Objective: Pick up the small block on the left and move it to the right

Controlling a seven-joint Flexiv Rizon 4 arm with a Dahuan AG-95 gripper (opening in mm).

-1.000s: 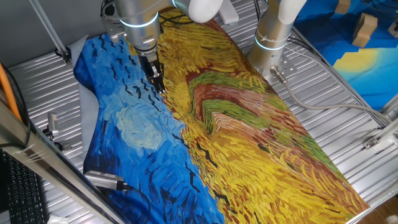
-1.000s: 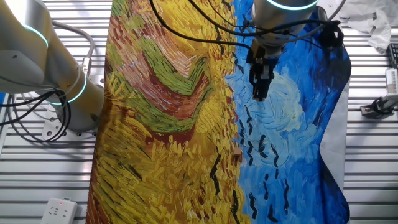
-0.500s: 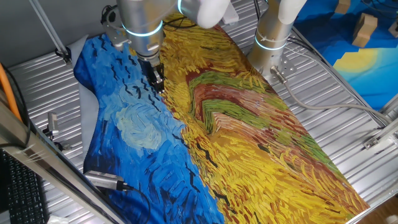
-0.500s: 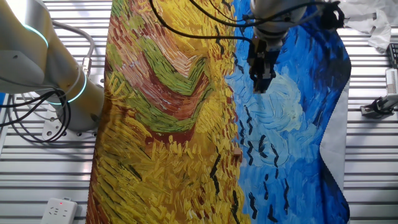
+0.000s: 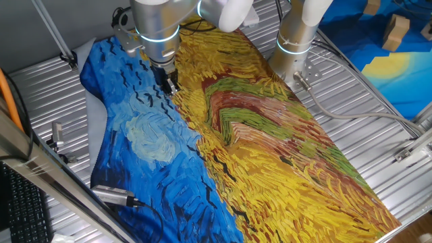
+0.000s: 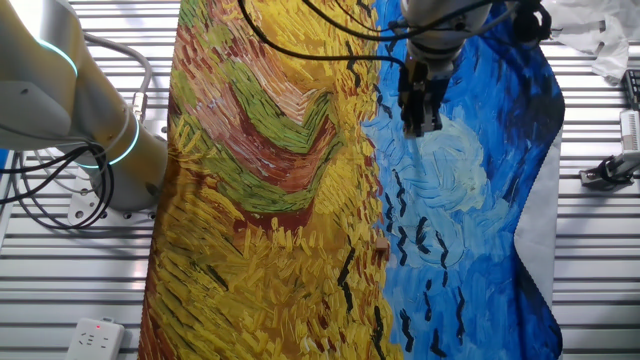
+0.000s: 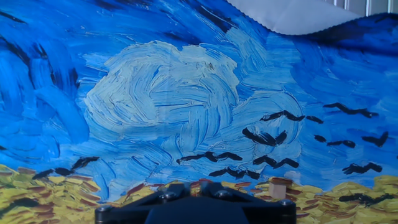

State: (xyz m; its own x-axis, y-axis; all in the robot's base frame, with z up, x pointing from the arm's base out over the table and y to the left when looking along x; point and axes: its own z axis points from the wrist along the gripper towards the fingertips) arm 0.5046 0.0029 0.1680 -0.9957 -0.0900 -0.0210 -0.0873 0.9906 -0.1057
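Note:
The small tan block (image 6: 383, 246) lies on the painted cloth where the yellow field meets the blue sky. In the hand view the block (image 7: 280, 186) sits low and right, just right of my gripper (image 7: 189, 191). In the other fixed view my gripper (image 6: 418, 122) hangs above the pale swirl, a short way from the block. In one fixed view my gripper (image 5: 169, 84) is over the black bird strokes, and I cannot make out the block there. The two fingertips stand slightly apart with cloth showing between them, and nothing is held.
The painted cloth (image 5: 270, 155) covers most of the metal table. A second arm's base (image 5: 291, 50) stands at the far right edge of the cloth. A metal tool (image 5: 115, 196) lies at the cloth's near left edge. A power strip (image 6: 97, 338) lies off the cloth.
My gripper has hardly moved. The block has not moved.

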